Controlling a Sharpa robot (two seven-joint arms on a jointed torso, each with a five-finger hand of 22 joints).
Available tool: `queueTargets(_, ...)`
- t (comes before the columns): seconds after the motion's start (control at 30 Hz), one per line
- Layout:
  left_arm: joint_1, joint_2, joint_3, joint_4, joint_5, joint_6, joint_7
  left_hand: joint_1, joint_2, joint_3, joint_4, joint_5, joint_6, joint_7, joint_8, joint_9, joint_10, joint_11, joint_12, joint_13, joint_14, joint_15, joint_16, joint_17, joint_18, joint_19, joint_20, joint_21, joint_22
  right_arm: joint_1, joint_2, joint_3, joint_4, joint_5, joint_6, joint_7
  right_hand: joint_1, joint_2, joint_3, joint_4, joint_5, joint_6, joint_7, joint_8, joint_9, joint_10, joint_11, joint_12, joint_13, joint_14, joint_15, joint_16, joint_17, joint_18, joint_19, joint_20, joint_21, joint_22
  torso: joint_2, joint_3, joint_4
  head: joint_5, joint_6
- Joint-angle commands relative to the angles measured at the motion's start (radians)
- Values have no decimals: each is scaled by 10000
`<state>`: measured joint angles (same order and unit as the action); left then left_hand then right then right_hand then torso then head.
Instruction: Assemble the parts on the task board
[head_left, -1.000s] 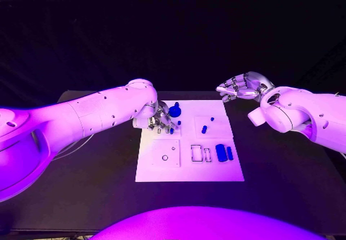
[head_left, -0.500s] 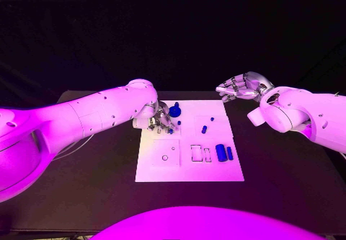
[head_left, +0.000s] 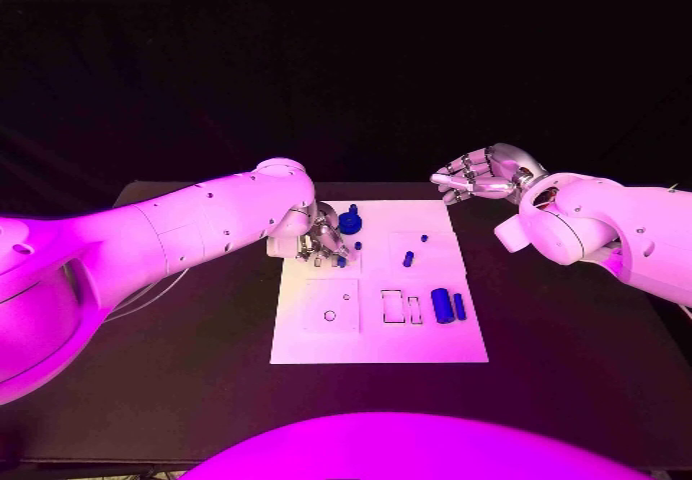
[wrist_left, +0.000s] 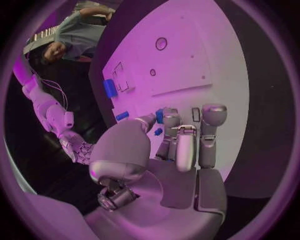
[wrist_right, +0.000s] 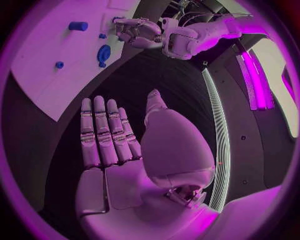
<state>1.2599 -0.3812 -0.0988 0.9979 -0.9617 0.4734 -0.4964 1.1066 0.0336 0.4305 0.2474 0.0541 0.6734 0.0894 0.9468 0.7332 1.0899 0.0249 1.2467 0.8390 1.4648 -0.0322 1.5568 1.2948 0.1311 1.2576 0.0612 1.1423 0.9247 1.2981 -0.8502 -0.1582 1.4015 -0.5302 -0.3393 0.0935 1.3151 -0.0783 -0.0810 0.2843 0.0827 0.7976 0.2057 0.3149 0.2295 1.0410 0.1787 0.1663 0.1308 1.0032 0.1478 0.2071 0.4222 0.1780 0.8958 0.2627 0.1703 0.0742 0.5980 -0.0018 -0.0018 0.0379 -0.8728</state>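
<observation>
Nearest you on the white board sit two blue blocks, side by side toward its right edge. Beyond them, a small blue peg lies nearer the board's middle. At the far left corner, your left hand reaches down with fingers gathered close on a small blue piece, beside a larger blue knob. Your right hand hangs past the board's far right corner, fingers loosely curled, holding nothing.

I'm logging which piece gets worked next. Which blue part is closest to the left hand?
The small part right at the left hand fingertips, at the board's far left. The others lie further right, clear of the fingers.
</observation>
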Motion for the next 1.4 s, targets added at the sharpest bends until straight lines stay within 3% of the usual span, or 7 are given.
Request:
queueTargets(0.03,0,17,3,27,147,-39,45,121,-184,1290,-326,14,-100,24,-79,304,-36,-89,0,122,1060,-76,140,2760,-21,28,-27,168,174,-1,18,2,-10,-1,64,8,-192,-178,42,57,-53,-71,408,-95,113,-110,62,-77,-88,-125,-24,-189,-72,55,-206,3,-119,-67,4,2,0,-8,2)
queueTargets(0.23,0,16,3,33,292,-77,88,-82,-400,2905,-1096,12,-150,-21,40,519,24,-75,-2,153,1060,-94,140,2760,-28,26,-28,180,201,-5,38,-1,-35,8,107,-2,-198,-156,51,57,-54,-68,409,-94,115,-108,63,-75,-92,-127,-23,-195,-74,56,-210,5,-124,-66,3,1,1,-11,2)
queueTargets(0.7,1,-101,3,77,569,-173,120,-365,-450,4362,-2032,186,-167,27,136,727,149,-47,-4,212,1060,-73,140,2760,-32,24,-16,219,255,-10,50,-8,-57,12,197,-40,-203,-128,63,55,-55,-64,409,-91,117,-104,64,-72,-96,-130,-21,-203,-76,57,-215,7,-128,-66,-3,-4,5,-9,2)
queueTargets(0.83,2,-284,5,250,740,-386,126,-503,-488,4562,-2183,429,-69,9,168,761,284,-65,46,312,1060,-88,140,2760,-41,56,-20,267,315,-11,40,-10,-60,12,204,-44,-203,-128,63,55,-55,-64,409,-91,117,-104,64,-72,-96,-130,-21,-203,-76,57,-215,7,-128,-66,-6,2,8,-2,2)
queueTargets(0.87,4,-356,5,325,778,-469,118,-605,-536,4664,-2283,734,18,-12,186,779,402,-90,87,399,1060,-108,140,2760,-47,87,-29,308,362,-11,37,-11,-61,12,205,-44,-203,-128,63,55,-55,-64,409,-91,117,-104,64,-72,-96,-130,-21,-203,-76,57,-215,7,-128,-66,-5,3,8,0,2)
queueTargets(1.17,37,-1047,87,1161,970,-1343,-100,-929,-657,4870,-2573,1599,330,-129,217,822,883,-203,251,779,1060,-214,140,2760,-72,185,-96,440,517,-12,-18,-13,-48,13,191,-39,-210,-98,75,49,-59,-58,409,-87,120,-97,64,-67,-103,-135,-19,-215,-80,58,-223,11,-136,-64,-40,3,73,19,2)
queueTargets(1.4,47,-1211,94,1409,754,-1805,-249,-1096,-720,4927,-2690,2018,516,-205,228,835,1159,-276,346,1010,1060,-280,140,2760,-80,216,-147,487,578,-12,-28,-14,-46,20,179,-21,-210,-98,75,49,-59,-58,409,-87,120,-97,64,-67,-103,-135,-19,-215,-80,58,-223,11,-136,-64,-78,3,114,5,2)
